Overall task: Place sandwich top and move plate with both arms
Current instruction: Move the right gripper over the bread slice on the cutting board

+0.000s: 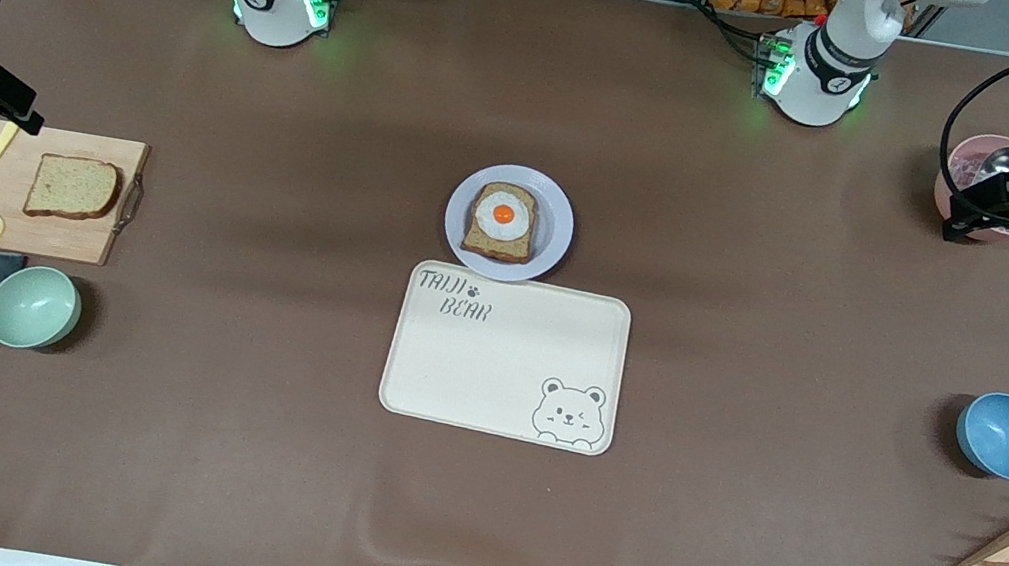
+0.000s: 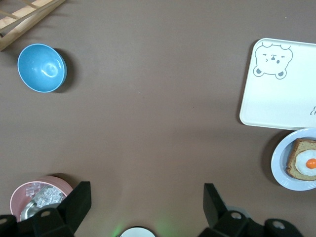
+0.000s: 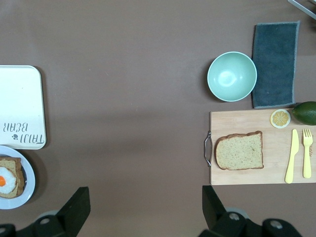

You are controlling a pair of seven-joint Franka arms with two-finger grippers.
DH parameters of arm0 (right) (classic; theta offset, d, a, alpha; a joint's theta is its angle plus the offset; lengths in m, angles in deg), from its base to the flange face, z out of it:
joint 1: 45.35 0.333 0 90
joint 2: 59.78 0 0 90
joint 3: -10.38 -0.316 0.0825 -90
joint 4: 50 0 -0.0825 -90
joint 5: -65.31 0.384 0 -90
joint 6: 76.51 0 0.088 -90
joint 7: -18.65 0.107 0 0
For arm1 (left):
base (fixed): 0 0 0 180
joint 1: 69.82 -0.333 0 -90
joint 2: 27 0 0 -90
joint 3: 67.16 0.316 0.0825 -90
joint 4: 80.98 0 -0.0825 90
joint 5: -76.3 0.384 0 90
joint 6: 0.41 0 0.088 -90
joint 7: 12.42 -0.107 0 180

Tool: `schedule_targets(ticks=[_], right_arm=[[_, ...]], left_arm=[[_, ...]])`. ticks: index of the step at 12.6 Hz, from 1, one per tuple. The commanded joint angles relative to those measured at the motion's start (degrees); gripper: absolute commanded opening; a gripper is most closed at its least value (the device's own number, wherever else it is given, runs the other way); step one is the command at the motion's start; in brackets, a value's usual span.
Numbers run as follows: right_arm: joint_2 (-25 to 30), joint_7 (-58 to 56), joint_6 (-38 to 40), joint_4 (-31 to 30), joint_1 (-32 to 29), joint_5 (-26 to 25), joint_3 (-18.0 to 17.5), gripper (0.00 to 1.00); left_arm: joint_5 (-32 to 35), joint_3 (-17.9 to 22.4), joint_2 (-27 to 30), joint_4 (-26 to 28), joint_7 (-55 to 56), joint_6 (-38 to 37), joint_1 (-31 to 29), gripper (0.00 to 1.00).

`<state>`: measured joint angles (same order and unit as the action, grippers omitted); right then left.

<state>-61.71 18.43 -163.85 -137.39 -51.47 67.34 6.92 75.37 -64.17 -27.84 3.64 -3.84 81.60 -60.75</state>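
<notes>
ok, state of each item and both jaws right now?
Bare wholemeal bread slice: flat on wooden cutting board, untouched.
Small round lavender-white plate: beside cream bear-printed tray, carries egg-topped toast.
Tray: nothing on it.
Left gripper: jaws open, over the table by pink bowl.
Right gripper: jaws open, holding nothing.

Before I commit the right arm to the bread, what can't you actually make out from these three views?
- Right gripper: open; front view's edge cuts it off.
- Left gripper: open; its fingertips, over the pink bowl, are hard to separate from that bowl's contents in the front view.
- Sandwich top on the cutting board: underside hidden.
- Plate: the egg toast covers its centre.
</notes>
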Motion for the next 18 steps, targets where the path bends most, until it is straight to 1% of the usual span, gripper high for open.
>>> schedule_targets(ticks=[1, 5, 7, 8, 10, 12, 15, 17, 18], right_arm=[[0.4, 0.3, 0.1, -0.5, 0.0, 0.8, -0.2, 1.00], [0.3, 0.3, 0.1, -0.8, 0.0, 0.8, -0.1, 1.00], [0.4, 0.7, 0.1, -1.4, 0.0, 0.8, -0.1, 1.00], [0.3, 0.8, -0.1, -1.8, -0.4, 0.8, -0.1, 1.00], [0.5, 0.7, -1.5, -4.5, -0.6, 0.8, -0.1, 1.00], [0.4, 0.0, -2.6, -5.7, -1.5, 0.8, 0.0, 1.00], [1.1, 0.0, -7.7, -12.4, -2.0, 0.7, 0.2, 1.00], [0.7, 0.0, -7.9, -12.8, -3.1, 1.0, 0.2, 1.00], [0.6, -0.6, -8.6, -13.7, -4.0, 2.4, 0.2, 1.00]], left_arm=[[0.1, 0.3, -0.5, -1.3, -0.2, -1.3, 0.1, 1.00], [0.8, 0.3, -1.4, -1.8, -0.6, -1.3, 0.2, 1.00], [-1.8, 0.3, -1.9, -1.4, -1.3, -1.0, -0.7, 1.00], [-2.0, 0.3, -2.1, -1.3, -1.3, -0.8, -0.7, 1.00], [-1.4, 0.3, -2.1, -0.6, -0.3, 0.7, -0.5, 1.00], [-0.8, 0.0, -2.5, -0.5, -0.1, 2.3, -0.5, 1.00], [-0.9, -0.1, -2.7, -0.5, 0.5, 3.6, -0.6, 1.00], [-1.5, -0.2, -2.7, 1.2, 0.6, 5.9, -0.5, 1.00], [-1.6, -0.3, -2.2, 2.4, 0.6, 7.5, -0.4, 1.00]])
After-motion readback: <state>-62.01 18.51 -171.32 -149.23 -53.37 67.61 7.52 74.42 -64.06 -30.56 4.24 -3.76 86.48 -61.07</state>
